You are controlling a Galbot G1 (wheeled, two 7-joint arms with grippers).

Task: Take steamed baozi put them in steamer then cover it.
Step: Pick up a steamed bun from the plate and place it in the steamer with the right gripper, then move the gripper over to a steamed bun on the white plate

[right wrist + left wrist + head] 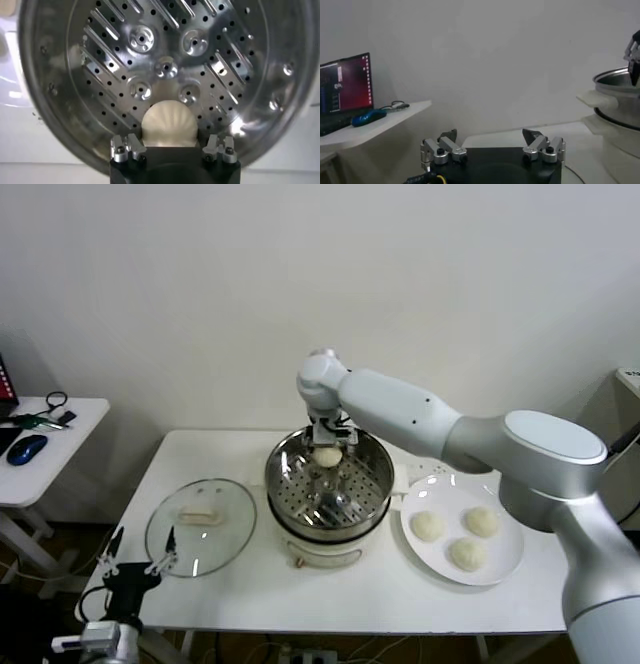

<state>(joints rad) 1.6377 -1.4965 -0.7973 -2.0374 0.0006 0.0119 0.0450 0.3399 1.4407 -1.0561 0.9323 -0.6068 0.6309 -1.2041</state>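
Baozi at the steamer's back wall, three on the plate

Baozi (327,456) is inside the steamer (329,496) near its back wall, directly under the right tool (329,446). In the right wrist view the same bun (168,125) lies between the tool's two fingers (126,148), which stand apart on either side of it; whether they press on it I cannot tell. The right arm reaches in from the desk's right side and ends above the steamer's far rim.

Three more baozi (428,526) rest on a white plate (505,564) near the desk's right edge, just beside the steamer. They lie close together but apart from one another.

The cover (200,526) lies flat on the desk near the left edge, handle up, just beside the steamer's base and not on it.

The left tool (134,562) hangs well above the desk's front left corner, near the cover's front rim. In the left wrist view its fingers (443,148) are spread wide with nothing between them.

A laptop (344,93) and a blue mouse (26,448) sit on a side table (85,416) beyond the desk's left edge.
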